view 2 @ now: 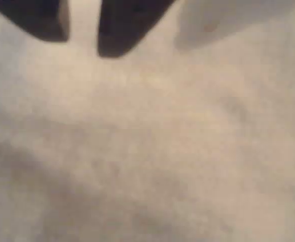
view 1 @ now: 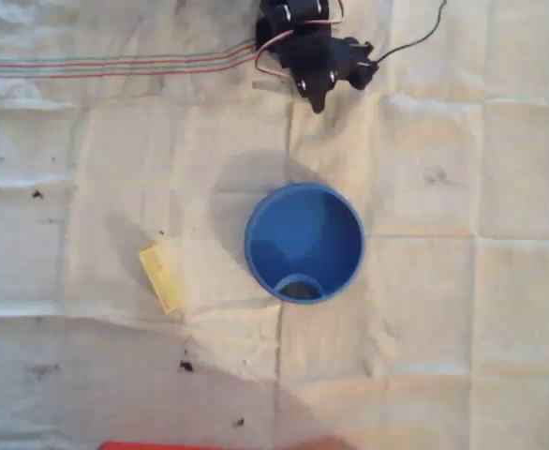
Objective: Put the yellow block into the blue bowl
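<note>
In the overhead view the yellow block (view 1: 162, 277) lies flat on the white cloth, left of the blue bowl (view 1: 303, 242) and about a block's length from its wall. The bowl stands upright in the middle of the cloth. My black gripper (view 1: 316, 101) sits at the top edge, well above the bowl and far from the block. The wrist view is blurred: two dark fingers (view 2: 122, 27) hang at the top with a narrow strip of cloth showing between them, but the gripper (view 2: 82, 48) is shut and holds nothing.
A creased white cloth (view 1: 462, 309) covers the table, with a striped band (view 1: 115, 64) at the upper left and a few dark specks. A red edge (view 1: 162, 445) shows at the bottom. Cables (view 1: 415, 42) run off at the top right.
</note>
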Action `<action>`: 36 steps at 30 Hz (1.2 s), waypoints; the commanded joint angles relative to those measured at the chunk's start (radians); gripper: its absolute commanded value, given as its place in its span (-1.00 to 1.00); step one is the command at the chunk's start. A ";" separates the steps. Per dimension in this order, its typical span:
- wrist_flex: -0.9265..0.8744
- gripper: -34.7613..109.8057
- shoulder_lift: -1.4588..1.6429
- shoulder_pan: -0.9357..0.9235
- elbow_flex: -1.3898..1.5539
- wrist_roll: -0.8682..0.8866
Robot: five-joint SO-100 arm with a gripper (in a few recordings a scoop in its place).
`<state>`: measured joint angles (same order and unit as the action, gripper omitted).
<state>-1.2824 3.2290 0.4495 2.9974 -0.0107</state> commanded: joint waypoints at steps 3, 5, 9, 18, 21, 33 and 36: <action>0.018 -0.51 0.106 0.000 0.063 0.002; 0.018 -0.51 0.106 0.000 0.063 0.002; 0.018 -0.52 0.106 -0.003 0.063 0.002; 0.018 -0.52 0.106 0.000 0.063 0.002; 0.018 -0.52 0.106 0.000 0.063 0.002; 0.028 -0.52 0.106 -0.009 0.060 0.000; 0.028 -0.52 0.106 -0.009 -0.014 0.000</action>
<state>-1.2824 3.2290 0.4495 2.9959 -0.0107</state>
